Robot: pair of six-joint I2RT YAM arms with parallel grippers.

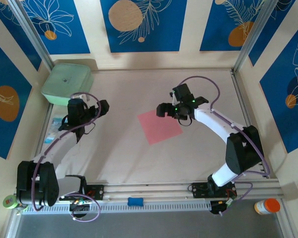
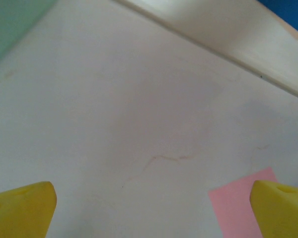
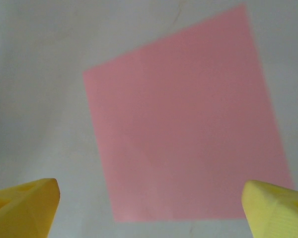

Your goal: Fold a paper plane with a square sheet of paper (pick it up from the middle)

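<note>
Your left arm [image 1: 54, 148], white links, black joints, purple cable: runs from near-left base up and rightward, black elbow low beside base. Your left gripper [image 1: 102, 107], black body, yellow finger pads [image 2: 22, 208]: jaws spread wide, nothing between them, tips pointing forward-right.
Your right arm [image 1: 223, 124], same build: rises from near-right base, bends at black elbow, white forearm runs leftward toward middle. Your right gripper [image 1: 161, 110], green lights lit on wrist: jaws wide apart, yellow pads [image 3: 25, 206] in lower corners of wrist view, nothing gripped.
</note>
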